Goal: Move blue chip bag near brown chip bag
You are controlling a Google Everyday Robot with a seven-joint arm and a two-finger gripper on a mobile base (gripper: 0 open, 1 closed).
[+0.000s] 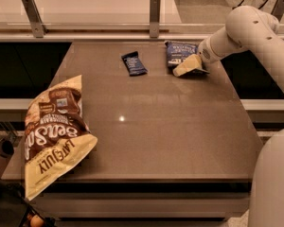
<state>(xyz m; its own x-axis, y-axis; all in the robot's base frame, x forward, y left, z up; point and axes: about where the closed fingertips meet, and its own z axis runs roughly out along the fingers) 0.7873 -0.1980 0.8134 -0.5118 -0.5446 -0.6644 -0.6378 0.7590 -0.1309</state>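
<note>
The blue chip bag [179,52] lies flat at the far right of the table, dark navy with white lettering. My gripper [189,66] is low over the bag's near right corner, its cream fingers [186,65] pointing left along the bag's front edge. The brown chip bag [54,131], large with cream ends, lies at the near left corner and hangs a little over the front edge. The two bags are far apart, across the table's diagonal.
A small dark-blue bar wrapper [134,63] lies at the far middle, left of the blue bag. The brown table [156,126] has a glass rail with metal posts [155,8] behind it. My white arm [248,27] reaches in from the right.
</note>
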